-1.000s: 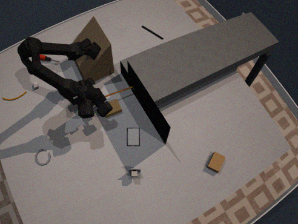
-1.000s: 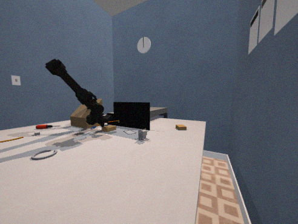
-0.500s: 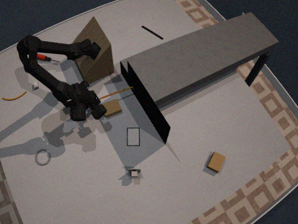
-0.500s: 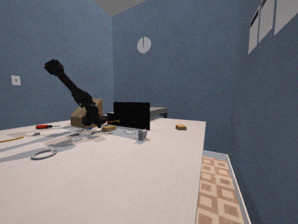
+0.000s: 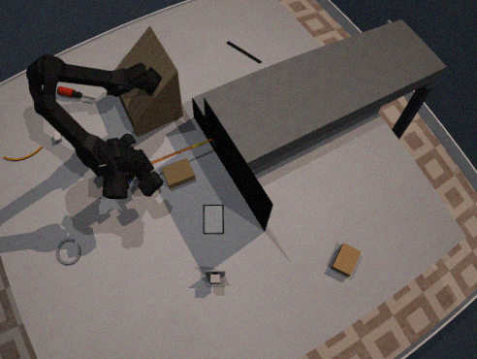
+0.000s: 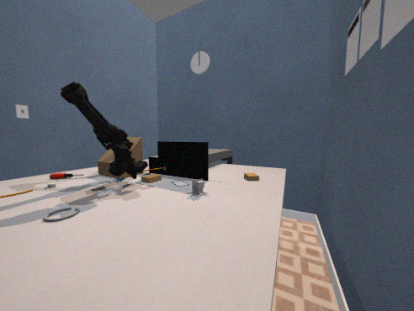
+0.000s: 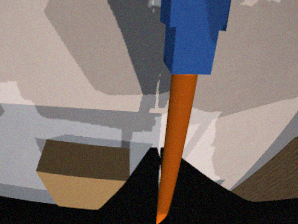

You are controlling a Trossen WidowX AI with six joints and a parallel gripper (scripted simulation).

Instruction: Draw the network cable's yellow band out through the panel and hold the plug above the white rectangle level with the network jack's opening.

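Note:
My gripper (image 5: 142,176) is shut on the orange cable just behind the blue plug (image 7: 197,18) and holds it above the table, left of the black panel (image 5: 234,165). The orange cable (image 5: 180,151) runs straight from the plug to the panel, and its last stretch at the panel looks yellow (image 5: 206,142). In the wrist view the cable (image 7: 174,143) runs down from the plug between my dark fingers. The white rectangle (image 5: 213,219) lies on the table in front of the panel, to the right of my gripper. The network jack (image 5: 214,277) stands on its bracket nearer the front. In the side view my gripper (image 6: 134,170) hangs low over the table.
A grey cover (image 5: 315,82) spans behind the panel. A tan block (image 5: 178,173) lies under the cable beside my gripper, another (image 5: 346,258) at the right. A brown wedge (image 5: 150,84), a red screwdriver (image 5: 73,92), a ring (image 5: 68,251) and a loose orange cable piece (image 5: 17,159) lie at the left.

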